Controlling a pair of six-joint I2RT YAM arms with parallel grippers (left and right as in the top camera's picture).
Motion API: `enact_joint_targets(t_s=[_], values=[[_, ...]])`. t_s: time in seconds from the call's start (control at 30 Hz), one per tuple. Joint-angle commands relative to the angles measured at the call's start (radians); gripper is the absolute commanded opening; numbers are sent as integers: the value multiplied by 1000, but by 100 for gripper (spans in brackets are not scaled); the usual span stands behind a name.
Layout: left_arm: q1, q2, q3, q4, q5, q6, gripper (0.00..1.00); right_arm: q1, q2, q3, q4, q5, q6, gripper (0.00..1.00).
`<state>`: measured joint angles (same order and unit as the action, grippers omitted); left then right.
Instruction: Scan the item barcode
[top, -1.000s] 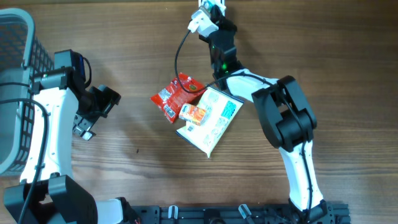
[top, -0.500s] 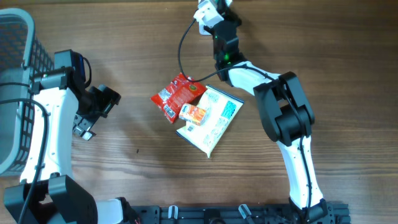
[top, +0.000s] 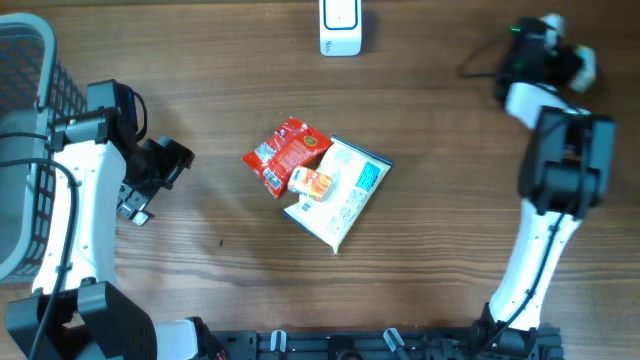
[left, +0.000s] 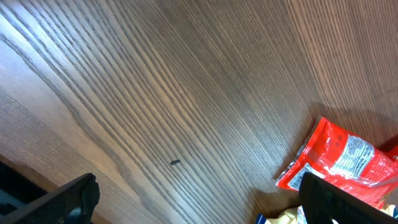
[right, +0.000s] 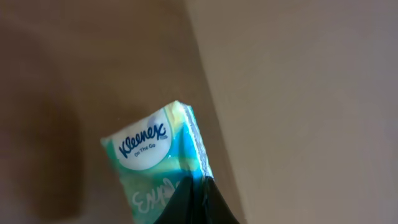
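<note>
My right gripper (right: 198, 184) is shut on the lower corner of a teal and white Kleenex tissue pack (right: 155, 155), held up off the table. From overhead the right gripper (top: 568, 60) is at the far right corner, and the tissue pack (top: 585, 66) shows as a pale bit at its tip. The white barcode scanner (top: 340, 25) stands at the far edge, centre. At the left my left gripper (top: 168, 163) stands open with nothing in it; its dark fingers (left: 65, 200) frame bare wood in the wrist view.
A red snack packet (top: 287, 152) (left: 348, 158), a small orange carton (top: 312, 183) and a white and blue bag (top: 345, 195) lie piled mid-table. A grey mesh basket (top: 25, 150) stands at the left edge. A black cable (top: 478, 62) trails off the right wrist.
My right arm has swung from over the scanner at the far centre to the far right corner, carrying the tissue pack. The left arm has not moved.
</note>
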<state>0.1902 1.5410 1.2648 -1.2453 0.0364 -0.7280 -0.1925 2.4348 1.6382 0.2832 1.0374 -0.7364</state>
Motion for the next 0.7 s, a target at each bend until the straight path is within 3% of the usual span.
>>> enact_joint_targets(t_s=[0.0,0.1,0.17,0.2,0.33,0.43,0.6,0.67], values=[[3,0,-1,0,8,-10,100,-80,13,7,-38,63,67,4],[3,0,-1,0,8,-10,100,-128,13,7,-38,62,69,4],[3,0,-1,0,8,-10,100,-145,7,7,-55,58,149,11],[3,0,-1,0,8,-10,100,-148,-6,7,-118,15,212,17],[3,0,-1,0,8,-10,100,-148,-74,7,-373,-270,389,21],[3,0,-1,0,8,-10,100,-161,-147,8,-460,-407,534,25],[3,0,-1,0,8,-10,100,-192,-287,8,-505,-437,583,28],[3,0,-1,0,8,-10,100,-193,-341,7,-528,-502,611,34]])
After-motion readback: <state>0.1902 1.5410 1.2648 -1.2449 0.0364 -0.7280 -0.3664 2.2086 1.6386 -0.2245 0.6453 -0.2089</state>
